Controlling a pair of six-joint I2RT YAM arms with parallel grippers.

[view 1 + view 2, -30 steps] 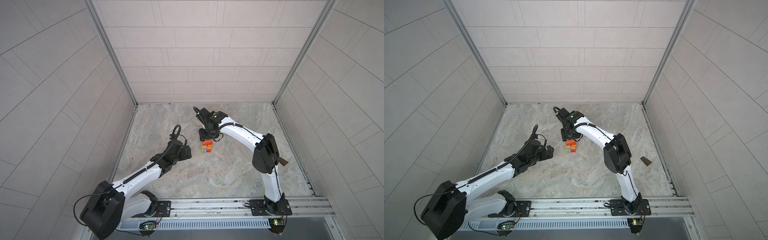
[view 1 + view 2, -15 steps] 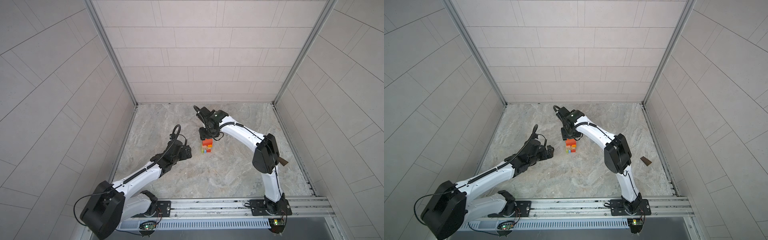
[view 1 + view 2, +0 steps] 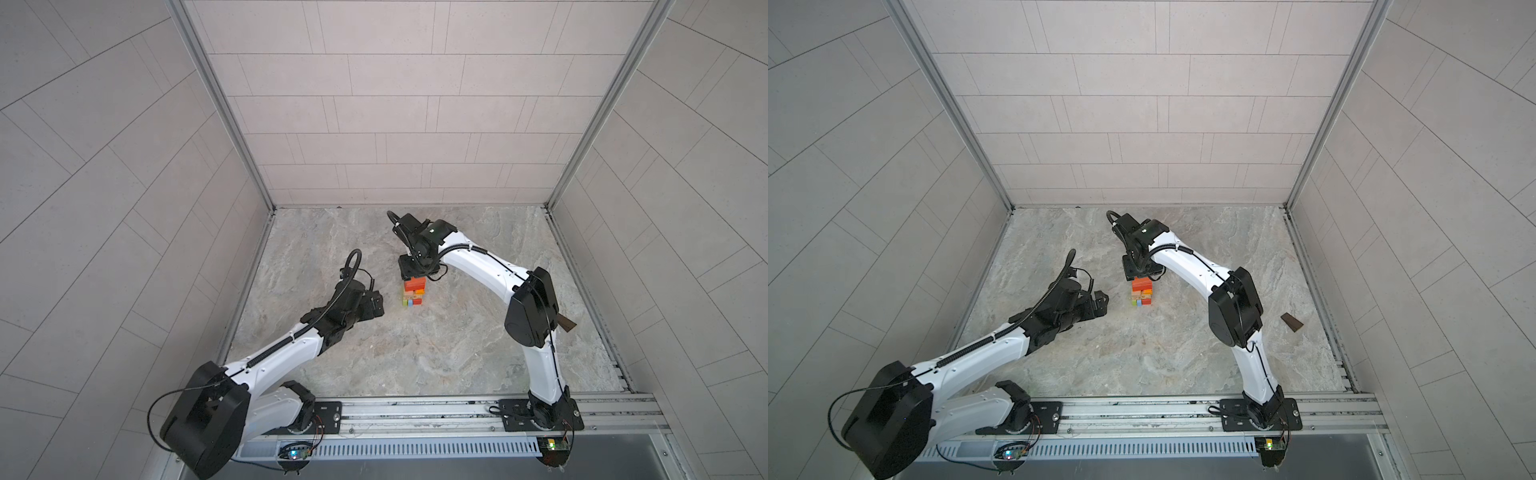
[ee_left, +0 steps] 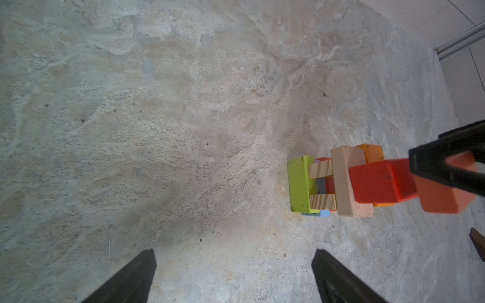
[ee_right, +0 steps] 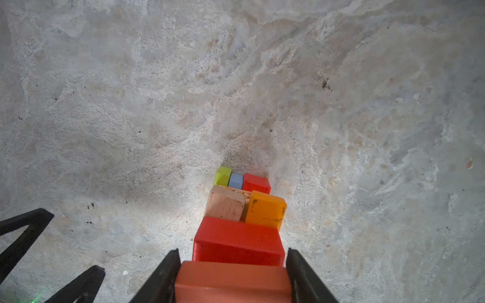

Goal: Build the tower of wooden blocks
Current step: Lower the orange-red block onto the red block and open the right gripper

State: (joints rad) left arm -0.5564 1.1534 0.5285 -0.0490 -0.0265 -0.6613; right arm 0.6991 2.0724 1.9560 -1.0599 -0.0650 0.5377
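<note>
Holding a salmon block (image 5: 232, 284) in the right pincer (image 5: 232, 262), atop the tower (image 3: 413, 293) on the tabletop (image 3: 457, 353). With the left pincer (image 4: 233, 251) spread wide, empty, nearby. Probably light, stiff, smooth: best gripped on opposite flat sides, released gently.

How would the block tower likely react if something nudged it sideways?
The tower would probably topple: it looks tall for its narrow footprint, with gaps between crossed layers. The smooth painted red block near the top likely slides first. The right end effector, shut on the orange-red block beside it, might steady things.
</note>
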